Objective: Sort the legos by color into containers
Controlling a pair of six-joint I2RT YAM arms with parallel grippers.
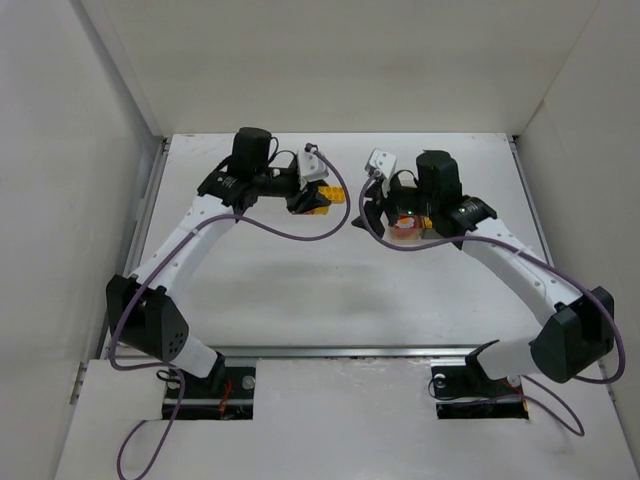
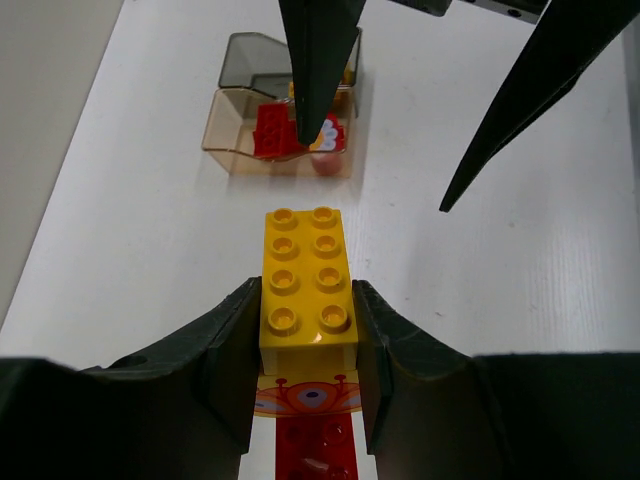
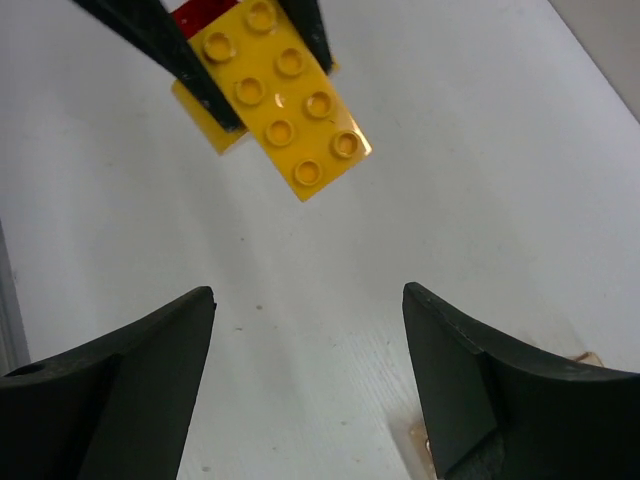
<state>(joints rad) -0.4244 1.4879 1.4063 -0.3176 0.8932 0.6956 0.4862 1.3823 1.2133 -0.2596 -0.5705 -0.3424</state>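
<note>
Left gripper (image 2: 305,293): closed on a yellow brick (image 2: 305,270), two-by-four studs, one finger pressed against each long side. Brick lies lengthwise between the fingers, studs up. It is lifted well clear of the worktop (image 2: 150,250).

Directly under the near end of the brick, between the same fingers: a red and yellow printed piece (image 2: 310,425). The print is an orange pattern with a round eye-like mark. No lettering I can make out.

Ahead of the left gripper, well apart from it: the two joined bins. Amber bin (image 2: 235,130) is the nearer, grey bin (image 2: 250,55) touches it on the far side. Red bricks (image 2: 272,130) lie in the amber bin.

Right gripper (image 3: 308,293): spread wide, nothing between its fingers. In the left wrist view one of its fingers (image 2: 318,70) hangs over the bins, and the other is off to their right.

Ahead of the right gripper: the same yellow brick, clamped between the left gripper's dark fingers.
</note>
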